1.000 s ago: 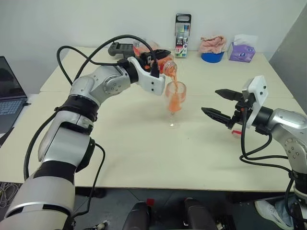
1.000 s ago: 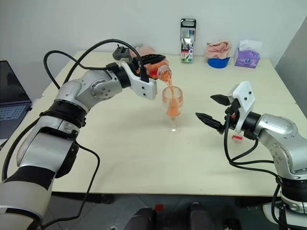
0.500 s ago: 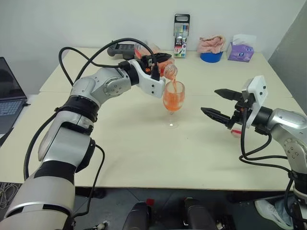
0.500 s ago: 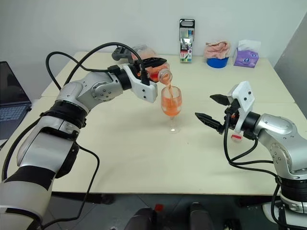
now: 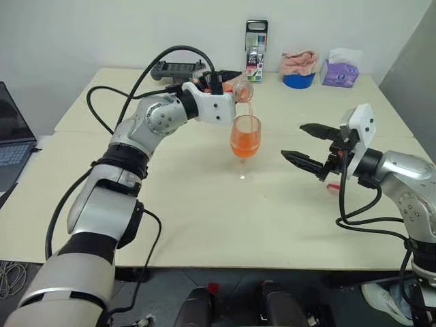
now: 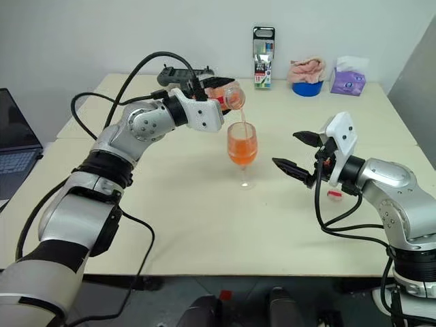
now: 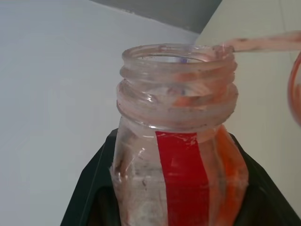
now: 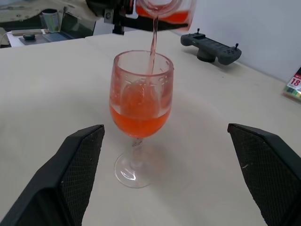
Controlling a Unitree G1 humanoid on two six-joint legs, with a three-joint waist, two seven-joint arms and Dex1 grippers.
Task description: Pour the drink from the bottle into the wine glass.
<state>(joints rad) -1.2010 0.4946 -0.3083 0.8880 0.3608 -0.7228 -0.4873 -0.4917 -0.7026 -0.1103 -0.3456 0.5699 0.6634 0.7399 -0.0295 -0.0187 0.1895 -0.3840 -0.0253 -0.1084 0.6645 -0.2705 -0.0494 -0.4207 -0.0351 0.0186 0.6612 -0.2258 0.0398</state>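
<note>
- While your left arm reaches out over the table (image 5: 170,225) with its elbow bent, the left gripper (image 5: 219,76) points roughly level toward the right and has its black fingers clamped on the bottle (image 6: 228,96).
- You have the bottle tipped onto its side, its open mouth just above the rim of the wine glass (image 5: 245,146) and a little to the far side of it.
- A thin stream of the drink (image 8: 139,117) runs from the bottle's mouth into the bowl; the orange-red liquid fills about the lower half of the bowl.
- The wine glass stands upright on the table, near its middle, between your two grippers.
- Your right arm comes in from the right, forearm about level, and the right gripper (image 5: 304,143) points left toward the glass.
- Its two fingers are spread wide with nothing between them; the tips sit near the glass, not touching it.
- In the left wrist view, a little drink remains along one side of the bottle, beside its red label band.
</note>
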